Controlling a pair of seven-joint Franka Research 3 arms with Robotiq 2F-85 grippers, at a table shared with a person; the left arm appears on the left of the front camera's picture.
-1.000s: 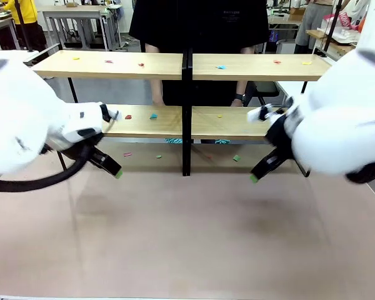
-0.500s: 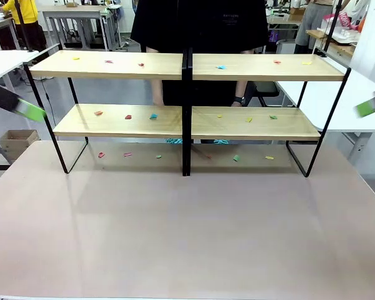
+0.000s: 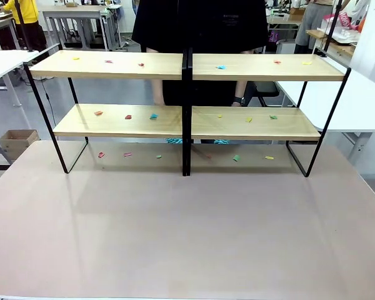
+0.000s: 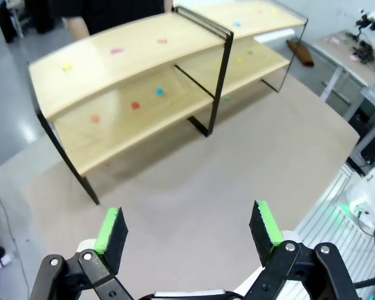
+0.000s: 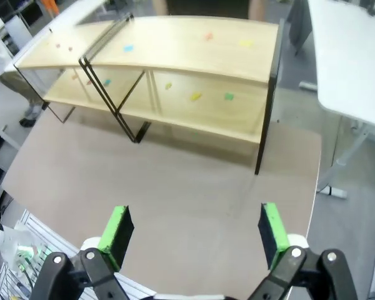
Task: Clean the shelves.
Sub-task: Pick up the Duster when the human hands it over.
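Since a second ago both arms have been drawn back from the shelves, and in the front view the whole rack is now seen uncovered. The left gripper is held wide apart, with nothing between its green pads. The right gripper is spread wide in the same way and nothing is held by it.

The shelves are found ahead of the left gripper and lower than it, beyond a bare stretch of table. They are placed likewise ahead of the right gripper, well apart from its fingers. Two tiers of light wooden boards are carried on a thin black frame, joined at the middle. Small coloured scraps are scattered on all the boards, and some are seen on the table under the lower tier. A person in black is seen just behind the rack.
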